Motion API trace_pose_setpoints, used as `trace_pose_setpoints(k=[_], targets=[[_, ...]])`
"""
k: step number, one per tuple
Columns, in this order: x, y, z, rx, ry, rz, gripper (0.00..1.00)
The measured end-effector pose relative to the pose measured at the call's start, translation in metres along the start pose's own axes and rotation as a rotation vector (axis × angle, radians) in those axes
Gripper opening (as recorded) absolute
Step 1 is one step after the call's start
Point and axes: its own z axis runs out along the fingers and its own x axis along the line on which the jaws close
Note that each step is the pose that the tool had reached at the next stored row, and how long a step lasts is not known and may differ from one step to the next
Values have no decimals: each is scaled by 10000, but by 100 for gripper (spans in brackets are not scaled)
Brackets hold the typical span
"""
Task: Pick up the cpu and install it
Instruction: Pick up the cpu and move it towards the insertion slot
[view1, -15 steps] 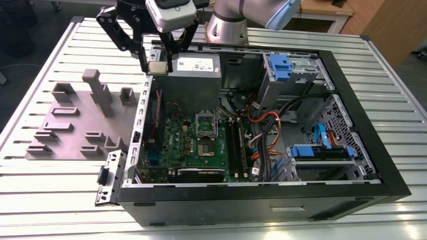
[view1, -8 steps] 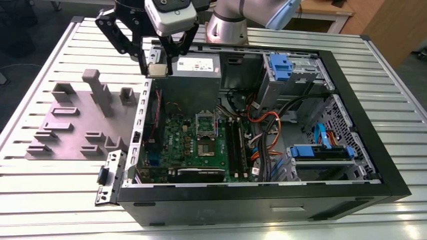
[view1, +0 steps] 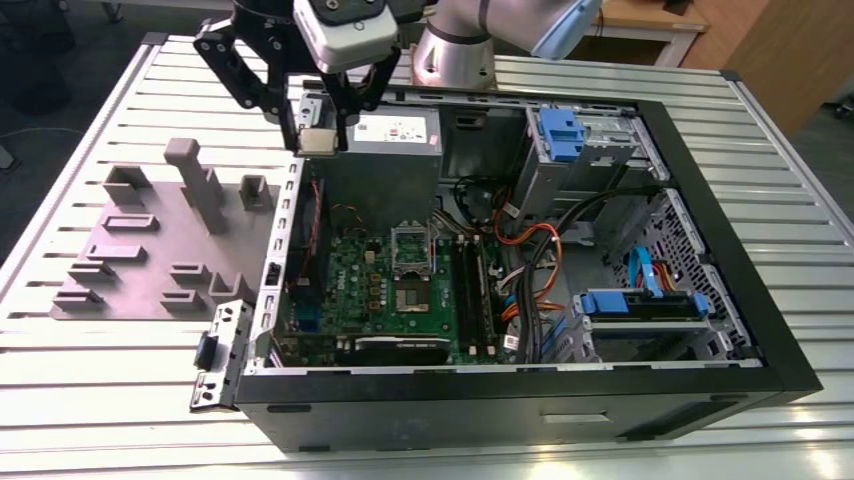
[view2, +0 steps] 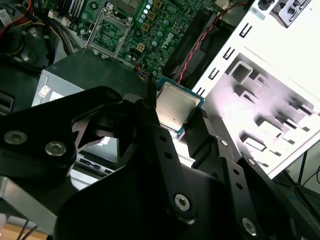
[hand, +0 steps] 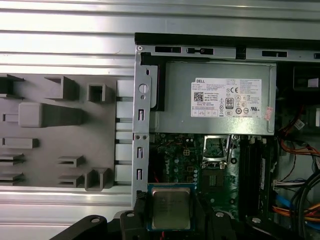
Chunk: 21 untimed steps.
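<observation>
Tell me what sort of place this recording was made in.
Probably a robotics lab or test bench for computer assembly: a slatted aluminium table carries an open desktop computer case and a grey fixture plate, and the arm's end effector holds the cpu.

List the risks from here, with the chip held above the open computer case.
1. The hand grips the cpu only by its edges; a slip could drop it onto the power supply or motherboard.
2. The hand hangs near the case wall; moving inward it might clip that metal edge.
3. A tilted or rotated cpu may seat badly in the socket.
</observation>
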Motion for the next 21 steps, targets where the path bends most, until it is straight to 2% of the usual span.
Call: trace_pose_setpoints(k=[9, 21], targets=[[-112, -1, 2, 0, 1, 0, 47], [-169, -1, 3, 0, 0, 1, 47]])
